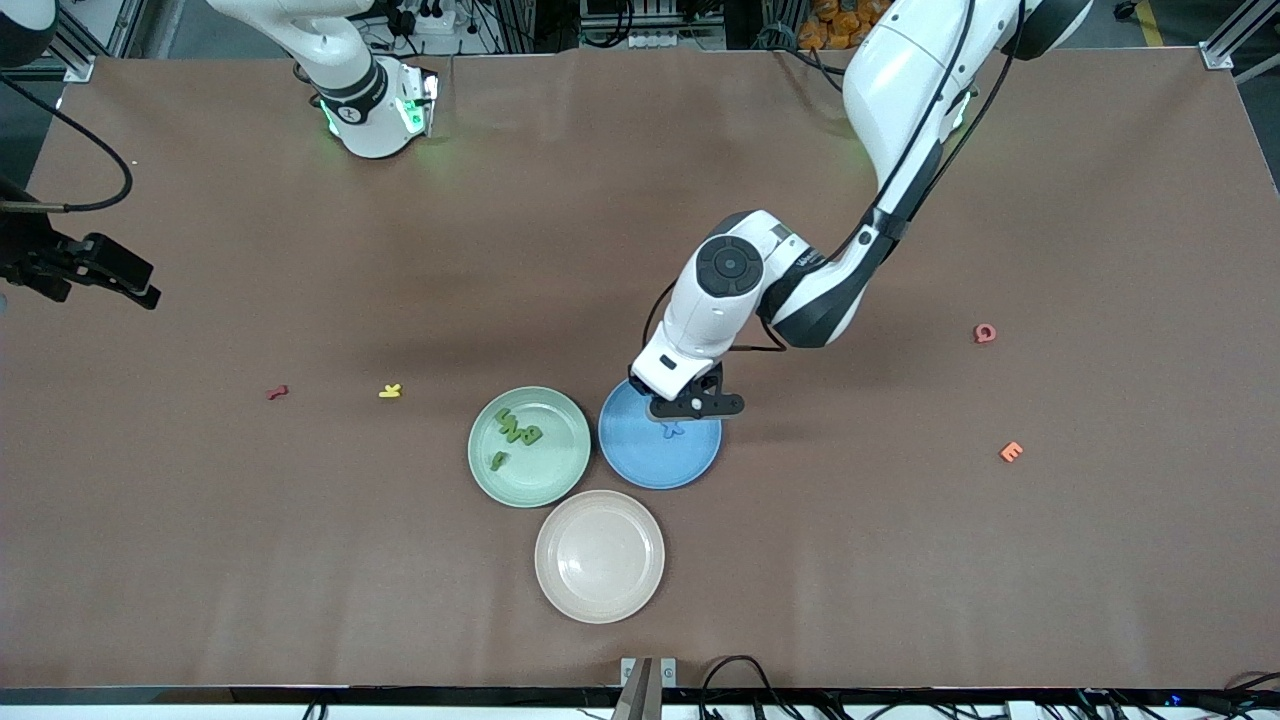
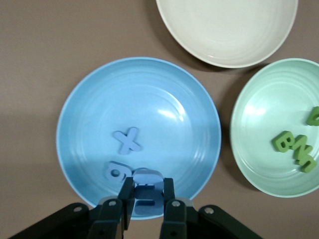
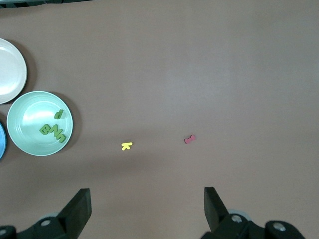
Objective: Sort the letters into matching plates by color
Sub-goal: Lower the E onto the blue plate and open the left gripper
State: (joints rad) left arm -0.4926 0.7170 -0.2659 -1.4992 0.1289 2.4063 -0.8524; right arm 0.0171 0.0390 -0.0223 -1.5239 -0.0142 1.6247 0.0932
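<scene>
My left gripper (image 2: 148,181) is shut on a blue letter (image 2: 145,191) and hangs low over the blue plate (image 1: 660,465) at its rim farther from the front camera. In that plate (image 2: 149,94) lie a blue X (image 2: 127,141) and one more blue piece (image 2: 115,172). The pale green plate (image 1: 545,480) beside it holds several green letters (image 1: 518,432). The beige plate (image 1: 600,556), nearer the front camera, holds nothing. My right gripper (image 3: 147,196) waits open, high over the right arm's end of the table.
Loose on the brown table lie a yellow letter (image 1: 390,391) and a dark red piece (image 1: 277,392) toward the right arm's end. A red letter (image 1: 985,333) and an orange one (image 1: 1011,452) lie toward the left arm's end.
</scene>
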